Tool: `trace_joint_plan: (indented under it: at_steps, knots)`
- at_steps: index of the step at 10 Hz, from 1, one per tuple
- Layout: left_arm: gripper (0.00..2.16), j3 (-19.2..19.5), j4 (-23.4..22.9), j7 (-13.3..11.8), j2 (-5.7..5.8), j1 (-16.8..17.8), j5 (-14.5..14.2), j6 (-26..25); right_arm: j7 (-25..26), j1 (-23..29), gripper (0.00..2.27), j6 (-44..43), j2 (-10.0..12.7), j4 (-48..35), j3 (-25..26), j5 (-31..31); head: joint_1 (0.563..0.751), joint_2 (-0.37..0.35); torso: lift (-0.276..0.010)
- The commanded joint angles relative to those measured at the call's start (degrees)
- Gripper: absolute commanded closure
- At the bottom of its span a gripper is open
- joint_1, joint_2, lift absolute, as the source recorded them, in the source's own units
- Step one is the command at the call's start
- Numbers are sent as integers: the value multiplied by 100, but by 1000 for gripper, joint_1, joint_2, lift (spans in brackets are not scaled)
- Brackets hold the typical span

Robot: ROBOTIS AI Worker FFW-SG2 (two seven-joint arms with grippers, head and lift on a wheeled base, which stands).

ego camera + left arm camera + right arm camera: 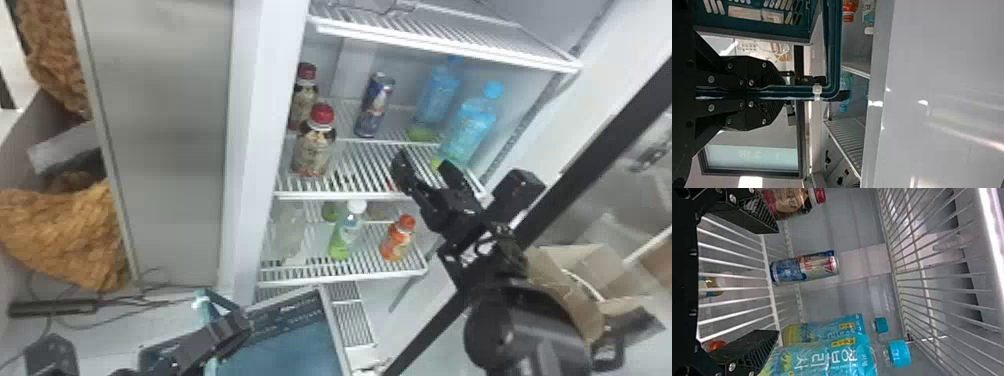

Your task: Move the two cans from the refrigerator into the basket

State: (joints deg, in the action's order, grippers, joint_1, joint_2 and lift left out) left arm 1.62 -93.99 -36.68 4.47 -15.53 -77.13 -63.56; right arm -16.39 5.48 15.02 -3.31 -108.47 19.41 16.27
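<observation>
The right gripper (425,162), fingers spread, should slide slowly toward eleven o'clock in the head view, to the can (374,105) on the shelf (340,196), then squeeze softly. The left gripper (783,94) pinches the basket's handle (832,51). The head view shows the basket (285,312) at the right gripper's seven o'clock; the right wrist view shows the can ahead, between the spread fingers.

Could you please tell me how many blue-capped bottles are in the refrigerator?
2: the nearer bottle at the front right of the shelf with the can, and the farther bottle behind it. More could be hidden.
</observation>
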Motion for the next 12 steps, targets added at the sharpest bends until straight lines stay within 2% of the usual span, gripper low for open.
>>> trace_joint_plan:
  at_steps: [1, 4, 12]
  knots:
    - [1191, -37, 12, 11, 2, 35, 0, 0, 4, -310, 136, -54, -29, 364, -11, -27, 695, -350, -31]
    - [1191, -59, 12, 29, 2, 35, -11, 0, 31, -886, 131, -111, -152, 1025, -148, -62, 695, -350, -31]
    - [1191, -117, 26, 55, 2, 49, -34, 0, 145, -1927, 128, -167, -223, 2136, -490, -244, 695, -350, -31]
